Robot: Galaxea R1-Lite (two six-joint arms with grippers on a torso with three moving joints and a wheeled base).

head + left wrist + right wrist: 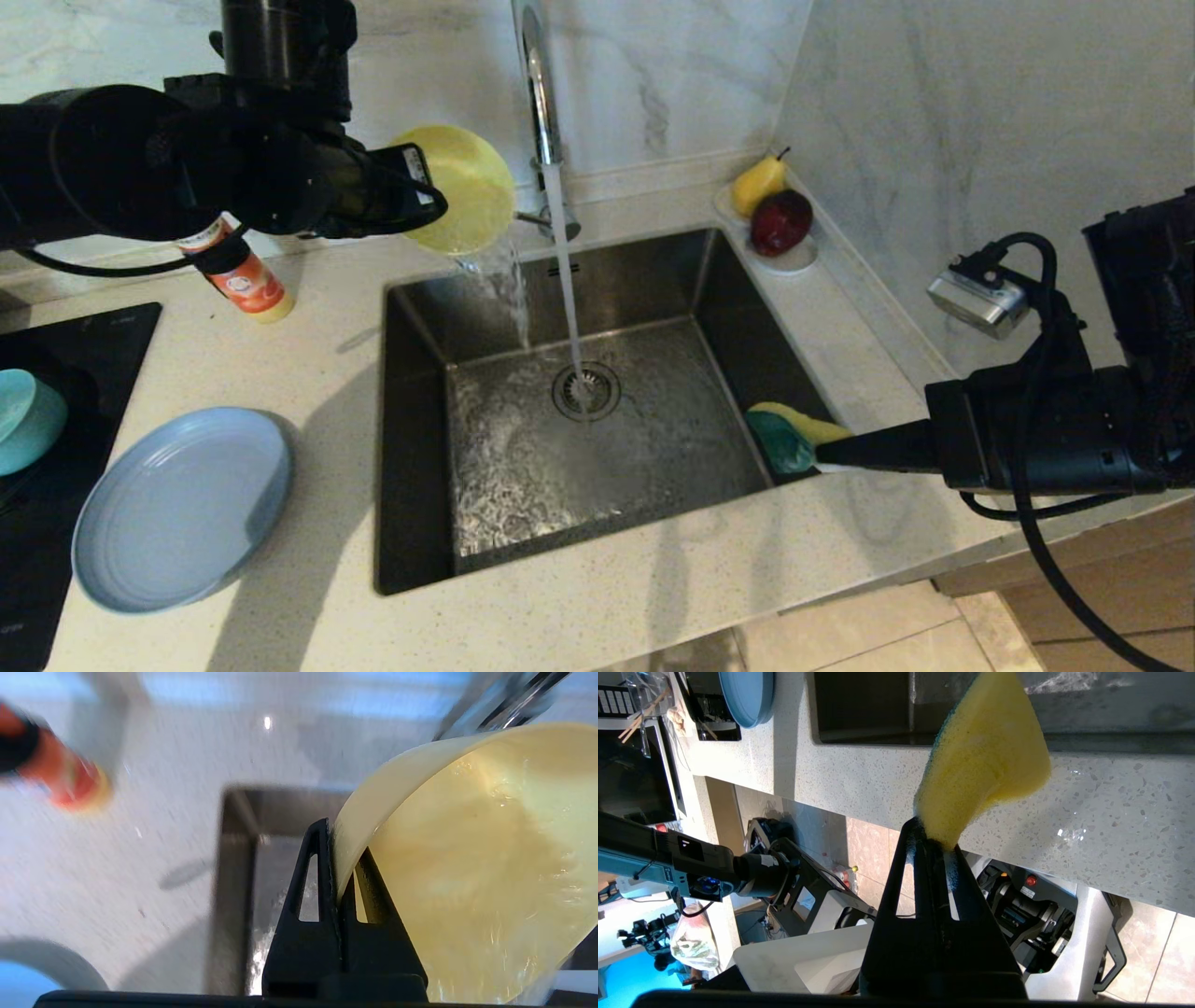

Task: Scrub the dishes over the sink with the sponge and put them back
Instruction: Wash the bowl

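Yellow bowl (464,189) | left end effector (337,858) grips rim (fingertips hidden head-on)

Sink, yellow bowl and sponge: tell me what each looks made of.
Sink: brushed stainless steel, going by its grey metallic sheen and reflections.
Yellow bowl, held by the left gripper: probably plastic; the thin wall looks slightly translucent, though glazed ware cannot be excluded.
Sponge, pinched in the right gripper: soft porous yellow foam that bends, with a dark green scouring layer.
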